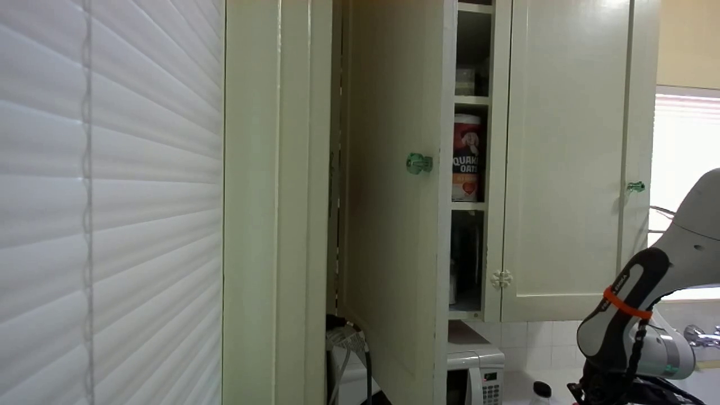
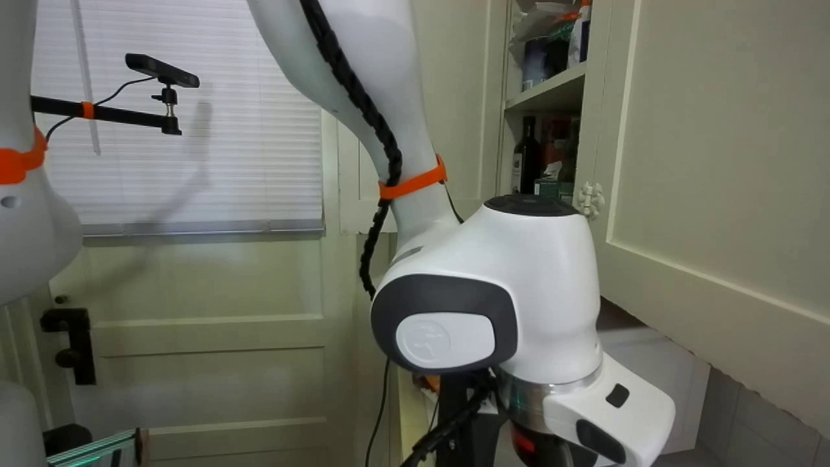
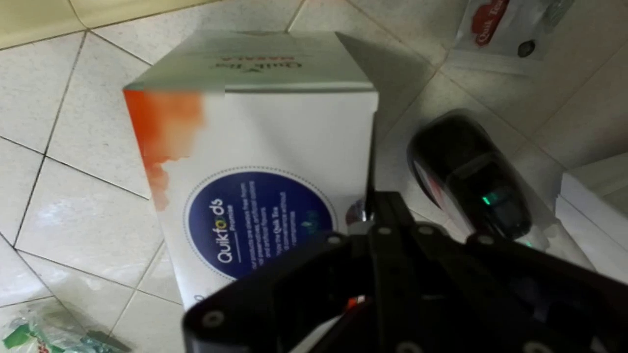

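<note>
Box (image 3: 265, 152) just beside tool (image 3: 391, 210), possibly touching

A pale tiled bench (image 3: 98, 211) carried a white-and-orange Quik Tea box (image 3: 255, 162) near its yellow edge (image 3: 39, 19), with a Quik Tea sachet (image 3: 498, 37) lying towards the same side; a black-topped container (image 3: 466, 166) sat farther in, and clear-and-green plastic packaging (image 3: 54, 336) lay well away from it.

Wrist view: 1 box (image 3: 260, 147) on counter (image 3: 98, 196) | bottle (image 3: 471, 171) right of it | packet (image 3: 495, 29) upper right | bag (image 3: 44, 331) lower left | up there, oats canister (image 1: 466, 160) on shelf (image 1: 468, 206) inside cabinet (image 1: 568, 169) | microwave (image 1: 477, 365) underneath
</note>
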Robot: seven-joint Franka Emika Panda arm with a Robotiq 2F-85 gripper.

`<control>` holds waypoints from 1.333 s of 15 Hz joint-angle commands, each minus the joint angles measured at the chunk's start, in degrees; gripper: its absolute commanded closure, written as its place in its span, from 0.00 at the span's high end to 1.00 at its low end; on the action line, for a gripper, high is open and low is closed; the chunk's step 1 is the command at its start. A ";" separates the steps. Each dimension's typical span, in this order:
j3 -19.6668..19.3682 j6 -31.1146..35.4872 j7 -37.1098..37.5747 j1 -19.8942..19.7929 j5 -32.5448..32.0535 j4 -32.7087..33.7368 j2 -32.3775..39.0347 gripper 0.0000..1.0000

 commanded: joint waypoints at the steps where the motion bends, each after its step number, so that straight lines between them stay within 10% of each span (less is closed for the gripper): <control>1: 0.74 0.10 -0.18 -0.15 0.76 -0.50 -1.68 0.00; 20: -6.72 -10.52 2.80 5.63 -6.62 -1.41 -5.17 0.00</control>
